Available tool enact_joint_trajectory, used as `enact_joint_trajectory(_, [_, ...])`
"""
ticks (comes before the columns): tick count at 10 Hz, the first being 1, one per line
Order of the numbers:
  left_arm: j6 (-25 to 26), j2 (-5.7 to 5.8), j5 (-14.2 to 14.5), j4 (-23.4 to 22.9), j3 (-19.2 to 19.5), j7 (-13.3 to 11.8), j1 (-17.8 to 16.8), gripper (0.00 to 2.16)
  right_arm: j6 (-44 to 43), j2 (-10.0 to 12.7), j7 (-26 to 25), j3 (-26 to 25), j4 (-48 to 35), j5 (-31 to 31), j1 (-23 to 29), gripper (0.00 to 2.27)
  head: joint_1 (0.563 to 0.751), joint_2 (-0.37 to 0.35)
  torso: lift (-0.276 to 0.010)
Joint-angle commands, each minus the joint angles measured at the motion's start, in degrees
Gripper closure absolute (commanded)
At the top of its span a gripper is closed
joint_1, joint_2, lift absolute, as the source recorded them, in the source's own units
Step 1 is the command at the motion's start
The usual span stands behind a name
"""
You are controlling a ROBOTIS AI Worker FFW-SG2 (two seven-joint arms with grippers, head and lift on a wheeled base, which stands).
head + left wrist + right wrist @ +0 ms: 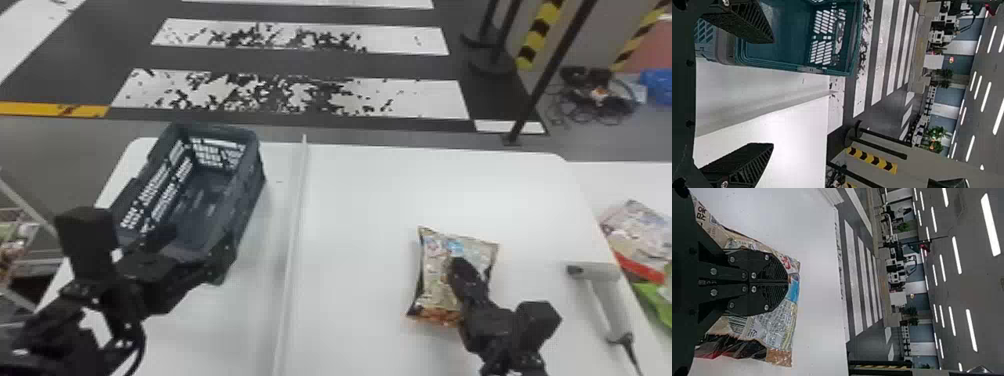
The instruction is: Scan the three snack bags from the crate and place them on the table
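Snack bag [435,280]: on counter [360,210], long axis near-to-far w/ slight slant, under tips of R. claw [788,282]. R. claw: fingers together; cannot tell if film is pinched btwn them. Scanner [600,272]: right of bag, R. claw nearer; scan prob. turns on this side-by-side lie. L. claw [772,92]: fingers wide apart, nothing held, at near end of crate [252,190], left of bag.

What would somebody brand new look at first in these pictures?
Probably the shiny snack bag on the white table, with the black right gripper right over it. Next, the big crate at the table's left side, and the zebra stripes on the floor beyond.
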Motion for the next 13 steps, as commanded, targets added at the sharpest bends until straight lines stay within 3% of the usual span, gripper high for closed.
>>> enact_joint_trajectory(1, [-0.35,0.19,0.37,0.85,0.20,-0.09,-0.60,0.06,-2.90,-0.14,1.09,0.19,4.24,1.63,-1.62,2.02,0.695,0.000,-0.036])
enact_joint_trajectory(3, [-0.53,0.54,0.37,0.33,0.56,-0.18,-0.69,0.06,-6.24,-1.55,6.36,-0.95,8.11,2.86,-2.85,2.02,0.695,0.020,-0.036])
enact_joint_trajectory(5, [-0.53,0.80,0.55,-0.38,0.73,-0.18,-0.69,0.06,-6.24,-4.45,12.43,-3.67,9.96,4.00,-3.29,2.02,0.695,0.015,-0.036])
enact_joint_trajectory(8, [-0.53,1.24,0.90,-2.31,1.61,-0.27,-0.08,0.06,-5.53,-8.67,17.17,-8.86,10.31,4.09,-1.97,2.02,0.695,-0.059,-0.036])
enact_joint_trajectory(13, [-2.11,1.42,2.13,-2.40,1.79,-0.97,0.19,0.06,-5.53,-9.37,19.02,-13.34,8.90,3.21,1.20,2.02,0.695,-0.171,-0.036])
